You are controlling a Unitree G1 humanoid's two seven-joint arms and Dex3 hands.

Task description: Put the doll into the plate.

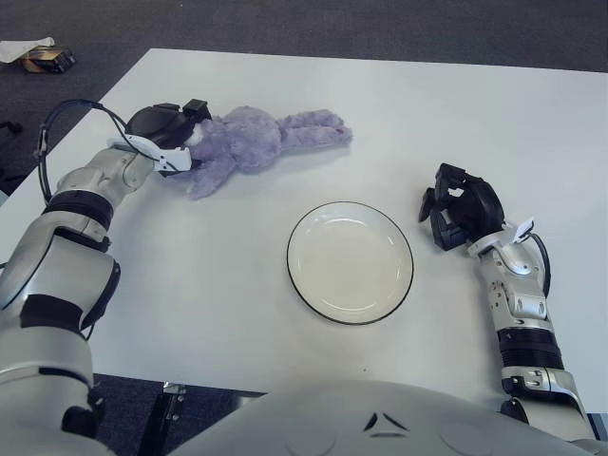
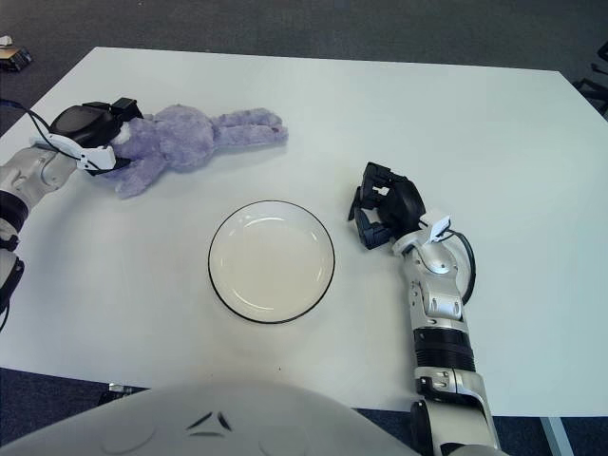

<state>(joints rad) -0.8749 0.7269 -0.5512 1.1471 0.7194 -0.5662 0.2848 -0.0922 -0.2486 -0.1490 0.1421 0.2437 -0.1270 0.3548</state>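
Fingers [image 1: 195, 110] of left hand [image 1: 169, 128] are closed on the head end of the doll [image 1: 249, 141], at the table's [image 1: 532, 123] far left. One doll is seen: purple plush, lying flat, legs pointed right, well apart from the plate [image 1: 350, 262]. One plate is seen, white with dark rim, near centre. Right hand [image 1: 461, 218] is seen right of the plate, fingers curled, nothing held.

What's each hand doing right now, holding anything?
Left hand: at the purple doll, fingers around its end; grip looks closed on it.
Right hand: right of the plate, fingers curled, holding nothing.
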